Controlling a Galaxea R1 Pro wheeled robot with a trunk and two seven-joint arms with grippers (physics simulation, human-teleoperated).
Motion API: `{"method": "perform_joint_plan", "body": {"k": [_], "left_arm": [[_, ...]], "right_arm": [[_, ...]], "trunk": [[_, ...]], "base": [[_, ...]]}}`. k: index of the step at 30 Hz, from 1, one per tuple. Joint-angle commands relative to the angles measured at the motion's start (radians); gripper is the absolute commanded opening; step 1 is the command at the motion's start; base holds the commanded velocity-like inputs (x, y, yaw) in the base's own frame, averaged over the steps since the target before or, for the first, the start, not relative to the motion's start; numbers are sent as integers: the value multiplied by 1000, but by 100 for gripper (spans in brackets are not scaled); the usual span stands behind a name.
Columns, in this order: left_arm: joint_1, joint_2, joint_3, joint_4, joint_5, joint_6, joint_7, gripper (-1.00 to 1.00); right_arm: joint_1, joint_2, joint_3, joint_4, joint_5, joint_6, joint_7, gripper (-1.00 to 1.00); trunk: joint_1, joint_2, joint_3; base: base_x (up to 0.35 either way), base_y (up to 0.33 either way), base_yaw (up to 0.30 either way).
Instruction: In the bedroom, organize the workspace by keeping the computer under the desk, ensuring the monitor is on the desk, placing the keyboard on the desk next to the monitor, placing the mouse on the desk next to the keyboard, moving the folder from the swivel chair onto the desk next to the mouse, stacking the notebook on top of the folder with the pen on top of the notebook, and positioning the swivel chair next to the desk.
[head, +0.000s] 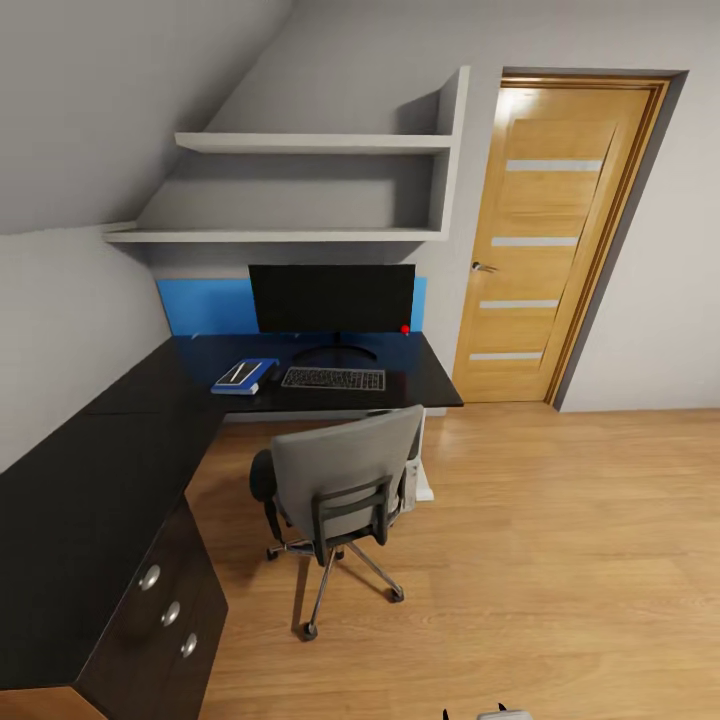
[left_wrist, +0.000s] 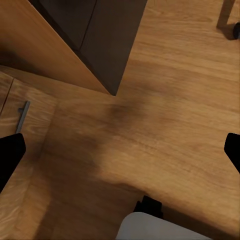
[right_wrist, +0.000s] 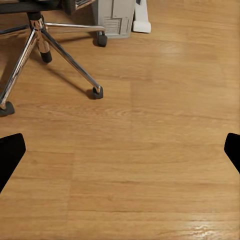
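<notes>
The monitor (head: 332, 298) stands at the back of the black L-shaped desk (head: 90, 480), with the keyboard (head: 333, 379) in front of it. Left of the keyboard lies the blue folder (head: 245, 376), with the grey notebook (head: 240, 374) and a thin pale pen on top. I cannot make out the mouse. The swivel chair (head: 345, 480) stands before the desk, back towards me. Behind it the white computer (head: 415, 478) sits under the desk; it appears too in the right wrist view (right_wrist: 115, 17). My left gripper (left_wrist: 120, 155) and right gripper (right_wrist: 120, 155) hang open over bare floor.
The chair's chrome star base (right_wrist: 50, 45) lies ahead of the right gripper. The desk's drawer unit (left_wrist: 100, 35) and a light wood dresser with a handle (left_wrist: 22, 117) are near the left gripper. A wooden door (head: 555, 235) is at the right, and wall shelves (head: 300, 235) hang above the desk.
</notes>
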Motion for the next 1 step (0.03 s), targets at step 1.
{"method": "perform_joint_plan", "body": {"k": [1], "left_arm": [[0,0,-8,0,3,-1,7,100]], "right_arm": [[-1,1,9,2,-5,-3,-5,100]], "trunk": [[0,-1,-1]], "base": [[0,0,0]]}}
